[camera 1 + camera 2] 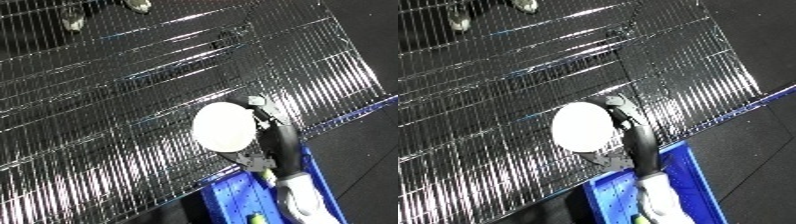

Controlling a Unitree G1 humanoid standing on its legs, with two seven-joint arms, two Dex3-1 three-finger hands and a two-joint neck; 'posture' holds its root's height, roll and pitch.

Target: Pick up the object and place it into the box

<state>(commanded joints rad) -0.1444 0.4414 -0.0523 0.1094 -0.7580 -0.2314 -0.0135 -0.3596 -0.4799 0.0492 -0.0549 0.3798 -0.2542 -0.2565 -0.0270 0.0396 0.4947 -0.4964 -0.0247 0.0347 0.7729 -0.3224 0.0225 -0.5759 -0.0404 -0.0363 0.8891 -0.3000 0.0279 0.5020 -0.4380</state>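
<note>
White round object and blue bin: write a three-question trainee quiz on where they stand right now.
1. True or false: the white round object already lies inside the blue bin.
2. Which hand is at the object? A) the left hand B) the right hand C) both hands
3. Fill in: the object sits over the shiny wire ____, up and to the left of the bin.

Key
1. False: it is above the wire surface, outside the bin, with the hand's fingers curled round its edge.
2. B. The forearm rises from the lower right; no other hand shows.
3. Grid.
</note>
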